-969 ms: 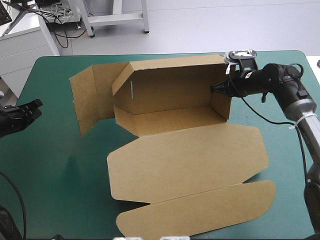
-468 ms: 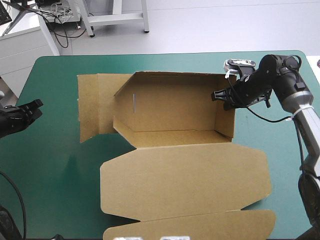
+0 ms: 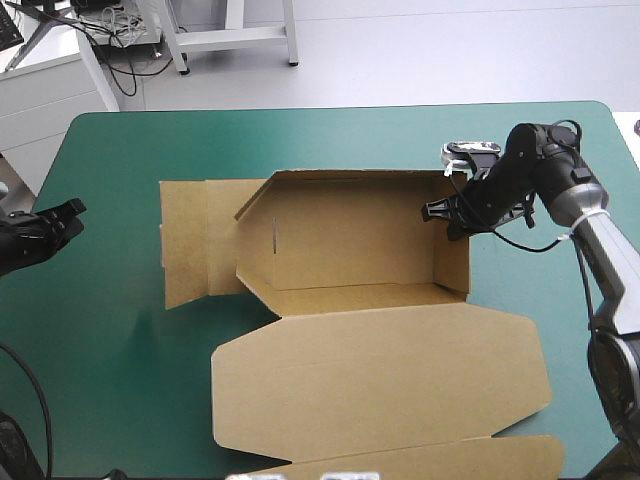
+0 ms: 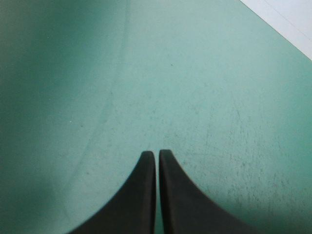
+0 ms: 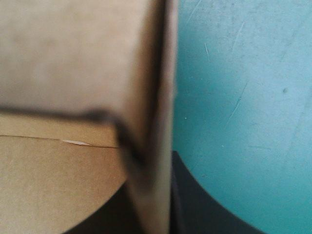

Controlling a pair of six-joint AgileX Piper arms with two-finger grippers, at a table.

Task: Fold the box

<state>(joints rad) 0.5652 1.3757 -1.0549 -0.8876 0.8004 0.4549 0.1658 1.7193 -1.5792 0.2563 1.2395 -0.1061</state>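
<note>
Box-folding trial: the box (image 3: 350, 240) sits mid-table on the teal-green cover (image 3: 120, 330). Its long axis runs left to right, its far and right walls are raised, and the lid (image 3: 380, 370) lies flat toward the near edge. The right gripper (image 3: 447, 212) pinches the right end wall (image 3: 452, 255) near its far corner, black fingers all but closed with the board between them, one inside the tray and one outside. The left gripper (image 3: 70, 210) hangs at the table's left edge over bare cover, fingers pressed together on nothing. It is well apart from the flap (image 3: 195, 240) that lies opened outward at the box's left end. That flap looks the likely next fold, and the left arm is nearer it. The board is stiff, matt brown card, creased, with angled lid corners.
</note>
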